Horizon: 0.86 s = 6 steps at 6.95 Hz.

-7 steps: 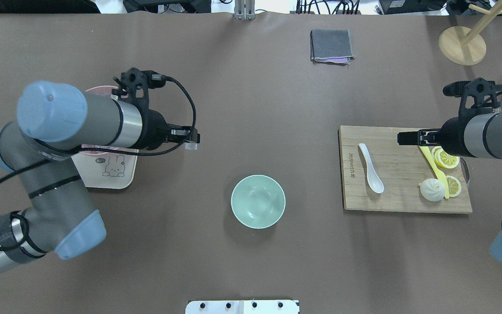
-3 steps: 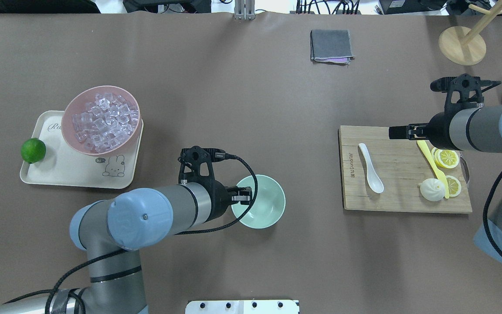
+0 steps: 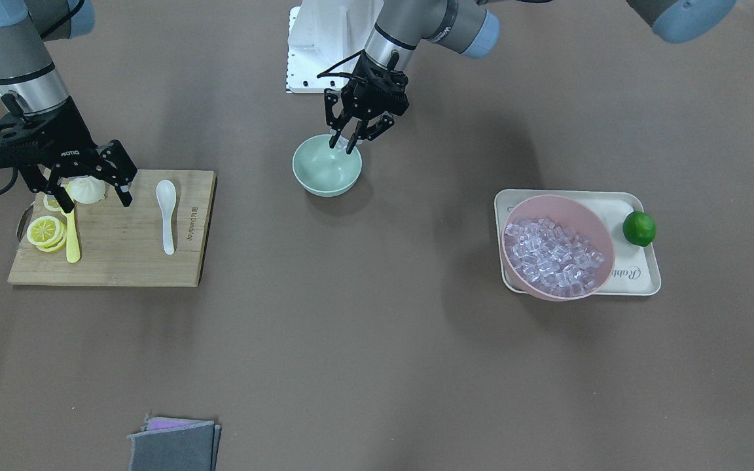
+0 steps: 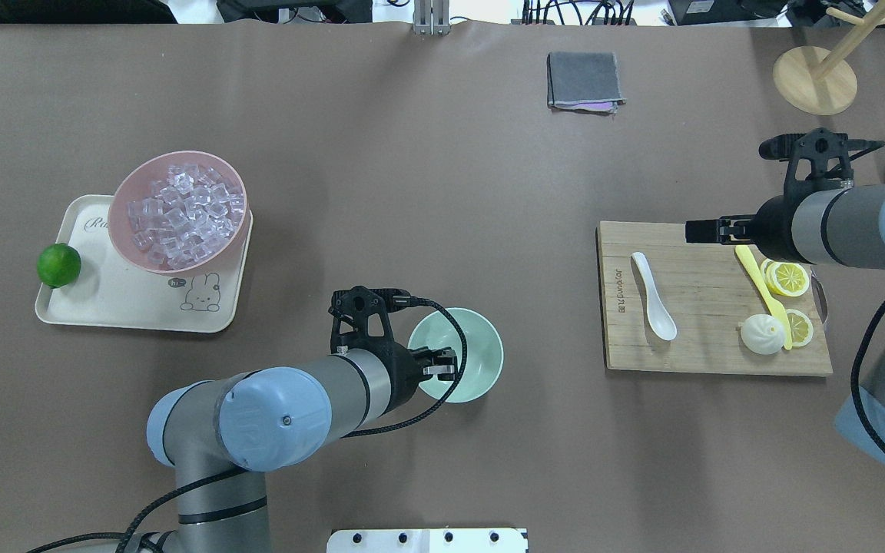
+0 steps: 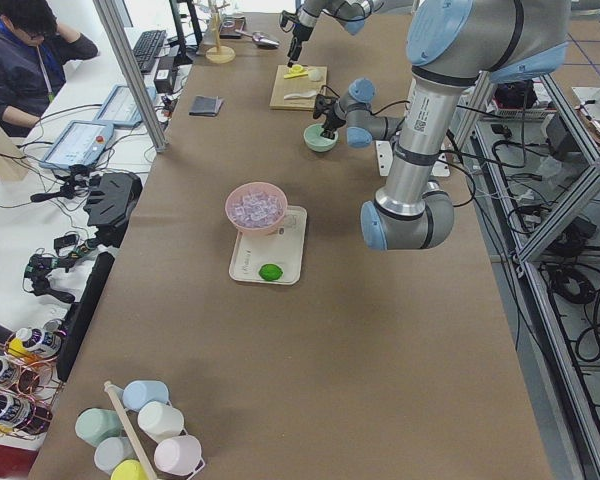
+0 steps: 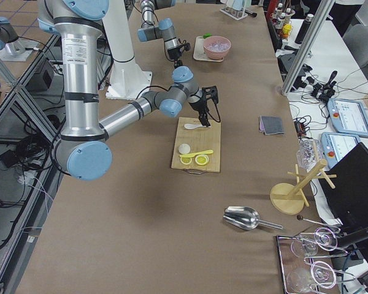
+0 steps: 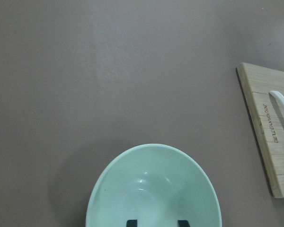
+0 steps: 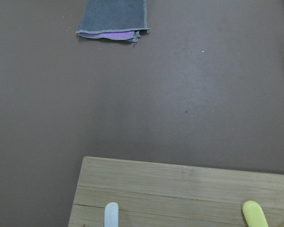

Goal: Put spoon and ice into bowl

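The pale mint-green bowl (image 4: 481, 326) stands at the table's middle and also shows in the front view (image 3: 326, 175) and the left wrist view (image 7: 151, 184). Its inside looks empty. My left gripper (image 4: 447, 363) hangs over the bowl's near-left rim, shut on a small clear ice cube (image 3: 338, 139). The white spoon (image 4: 654, 296) lies on the wooden cutting board (image 4: 711, 346), handle pointing away from me. My right gripper (image 4: 700, 230) is open and empty, above the board's far edge, right of the spoon's handle.
A pink bowl (image 4: 177, 211) full of ice cubes sits on a cream tray (image 4: 89, 303) with a lime (image 4: 58, 265) at the left. A yellow knife (image 4: 764, 288), lemon slices and a bun (image 4: 761, 334) share the board. A grey cloth (image 4: 585, 79) lies at the far side.
My left arm swung from beside the pink bowl to over the mint bowl, carrying the ice cube. My right gripper shifted slightly left and toward the board's far edge.
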{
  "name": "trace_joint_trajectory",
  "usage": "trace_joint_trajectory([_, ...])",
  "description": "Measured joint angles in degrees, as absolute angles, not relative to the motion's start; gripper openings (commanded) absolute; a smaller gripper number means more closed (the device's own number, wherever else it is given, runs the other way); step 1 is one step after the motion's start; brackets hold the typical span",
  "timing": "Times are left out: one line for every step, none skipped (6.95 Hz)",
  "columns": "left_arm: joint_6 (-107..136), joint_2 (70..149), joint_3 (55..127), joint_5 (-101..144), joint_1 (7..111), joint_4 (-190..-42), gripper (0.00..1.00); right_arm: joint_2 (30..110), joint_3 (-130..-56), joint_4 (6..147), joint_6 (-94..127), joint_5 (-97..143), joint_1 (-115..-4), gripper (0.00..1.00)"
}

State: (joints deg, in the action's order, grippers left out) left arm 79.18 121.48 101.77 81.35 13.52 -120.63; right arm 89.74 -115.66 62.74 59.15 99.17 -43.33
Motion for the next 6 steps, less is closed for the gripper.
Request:
trace_joint_trajectory([79.28,121.55,101.04,81.21,13.25,-120.71,0.97,89.74,-115.69,62.7,59.15,99.15,-43.33,1.0])
trace_joint_trajectory([79.25,121.6,100.15,80.57,12.87,-120.74,0.97,89.74,-115.72,62.68,59.15,99.14,-43.3,1.0])
trace_joint_trajectory([79.05,121.61,100.1,79.76,12.68,-120.64,0.98,89.74,-115.77,62.67,59.15,99.16,-43.27,1.0])
trace_joint_trajectory([77.94,121.45,101.54,80.17,12.99,-119.76,0.98,89.74,-115.77,62.71,59.17,99.2,-43.26,1.0])
trace_joint_trajectory([75.51,121.03,104.57,83.04,14.92,-116.94,0.98,89.75,-115.65,62.8,59.21,99.22,-43.25,1.0])
trace_joint_trajectory([72.59,120.13,108.19,89.78,19.79,-111.46,0.98,89.76,-115.23,62.88,59.23,99.23,-43.15,1.0])
